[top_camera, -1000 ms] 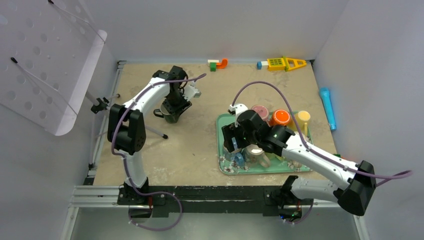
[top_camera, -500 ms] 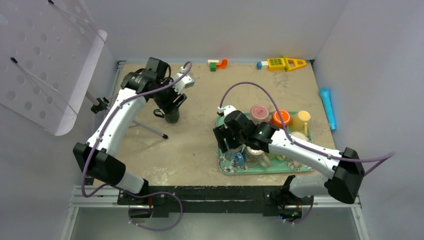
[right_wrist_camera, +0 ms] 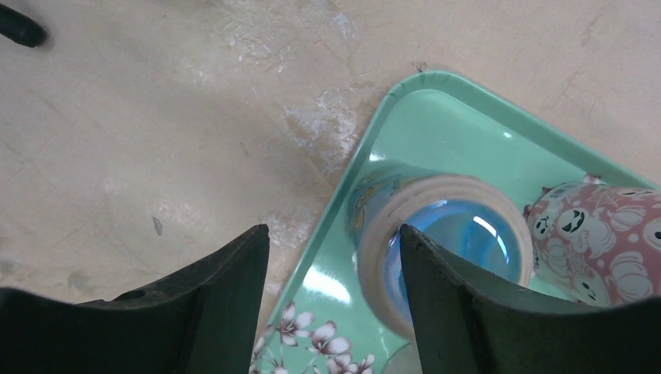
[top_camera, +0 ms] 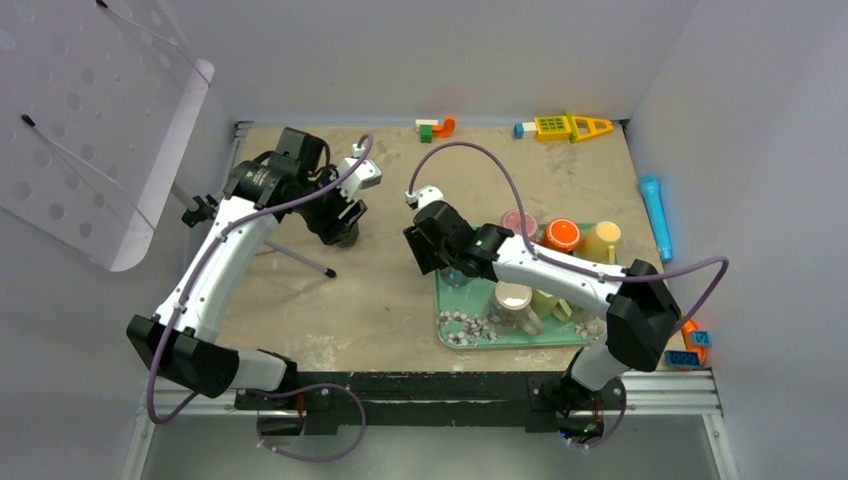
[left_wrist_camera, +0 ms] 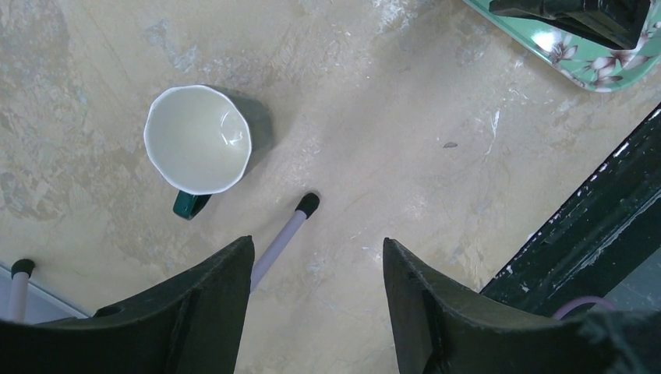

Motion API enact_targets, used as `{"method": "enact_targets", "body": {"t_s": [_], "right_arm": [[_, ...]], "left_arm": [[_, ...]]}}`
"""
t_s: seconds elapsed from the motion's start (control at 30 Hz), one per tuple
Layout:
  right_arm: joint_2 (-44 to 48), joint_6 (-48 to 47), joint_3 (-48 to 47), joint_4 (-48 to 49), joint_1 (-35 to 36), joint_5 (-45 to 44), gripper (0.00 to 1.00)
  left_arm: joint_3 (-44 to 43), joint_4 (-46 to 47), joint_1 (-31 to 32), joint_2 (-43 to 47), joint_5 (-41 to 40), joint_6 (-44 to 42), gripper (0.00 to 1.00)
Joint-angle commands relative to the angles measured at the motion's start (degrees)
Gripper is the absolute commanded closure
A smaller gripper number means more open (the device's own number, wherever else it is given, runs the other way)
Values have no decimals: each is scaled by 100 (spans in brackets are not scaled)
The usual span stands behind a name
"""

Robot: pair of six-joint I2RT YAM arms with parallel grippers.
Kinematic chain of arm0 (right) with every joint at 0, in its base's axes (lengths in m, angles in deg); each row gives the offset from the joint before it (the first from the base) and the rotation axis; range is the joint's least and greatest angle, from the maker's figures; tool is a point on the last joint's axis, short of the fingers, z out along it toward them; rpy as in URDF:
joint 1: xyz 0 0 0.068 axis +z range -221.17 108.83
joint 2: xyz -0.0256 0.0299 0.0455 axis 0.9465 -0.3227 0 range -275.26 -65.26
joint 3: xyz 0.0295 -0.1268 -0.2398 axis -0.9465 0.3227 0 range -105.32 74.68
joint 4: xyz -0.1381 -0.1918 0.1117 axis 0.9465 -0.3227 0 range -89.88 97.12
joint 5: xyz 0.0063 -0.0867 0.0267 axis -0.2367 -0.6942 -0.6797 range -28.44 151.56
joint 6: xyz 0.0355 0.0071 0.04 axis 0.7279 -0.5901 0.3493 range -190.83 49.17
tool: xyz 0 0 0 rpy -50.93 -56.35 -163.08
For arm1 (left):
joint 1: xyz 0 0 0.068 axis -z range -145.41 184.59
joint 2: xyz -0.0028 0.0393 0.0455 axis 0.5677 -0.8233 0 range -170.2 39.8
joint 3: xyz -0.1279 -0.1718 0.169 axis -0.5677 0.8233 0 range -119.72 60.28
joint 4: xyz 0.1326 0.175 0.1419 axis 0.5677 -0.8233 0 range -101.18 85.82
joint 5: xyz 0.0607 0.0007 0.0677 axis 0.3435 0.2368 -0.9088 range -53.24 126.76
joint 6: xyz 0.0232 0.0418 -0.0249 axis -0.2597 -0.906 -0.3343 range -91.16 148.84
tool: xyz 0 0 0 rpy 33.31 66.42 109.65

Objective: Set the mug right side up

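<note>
The dark green mug stands upright on the tan table, its white inside showing and its handle pointing toward my fingers. In the top view it is mostly hidden under my left gripper. In the left wrist view my left gripper is open and empty, above the table and apart from the mug. My right gripper is open and empty over the left edge of the green tray. In the right wrist view the right gripper hovers beside a blue cup.
The flowered green tray holds several cups, among them a pink one with faces. A grey tripod leg with a black tip lies near the mug. Toys lie at the back and a blue cylinder at the right. A white perforated panel leans at left.
My left gripper has let go of the mug and drawn up and back; the mug now stands alone, upright. My right arm has swung left toward the tray's far-left corner.
</note>
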Motion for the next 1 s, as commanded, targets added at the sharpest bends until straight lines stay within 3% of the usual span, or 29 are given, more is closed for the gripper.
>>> {"method": "enact_targets", "body": {"t_s": [0.0, 0.13, 0.2, 0.27, 0.33, 0.43, 0.6, 0.7, 0.83, 0.97], "right_arm": [[466, -385, -335, -112, 3, -45, 32], [1458, -853, -121, -504, -57, 420, 18], [1848, -1136, 35, -860, -314, 648, 16], [2242, -1461, 330, -940, -983, 1220, 14], [2486, -1350, 549, -705, -2152, 2061, 13], [2677, -780, 974, 71, -3002, 2670, 14], [2407, 387, 1215, 835, -3110, 2281, 3], [2328, 1215, 1286, 1057, -3210, 2578, 1], [2777, 2619, 1708, 1697, -3218, 2865, 1], [3457, 3978, 2505, 2394, -3216, 2365, 2]], "left_arm": [[81, 25, -13, 212, 223, -3, 34], [119, 40, -13, 256, 324, -16, 34], [130, 28, -13, 245, 388, -30, 34], [124, 44, -13, 235, 448, -51, 34], [120, 78, -13, 215, 461, -39, 34], [127, 102, -13, 198, 514, 1, 34], [265, 114, -13, 282, 642, 8, 34], [340, 181, -13, 351, 684, 35, 34], [379, 230, -17, 399, 795, 80, 34], [382, 240, -14, 406, 869, 104, 34]]}}
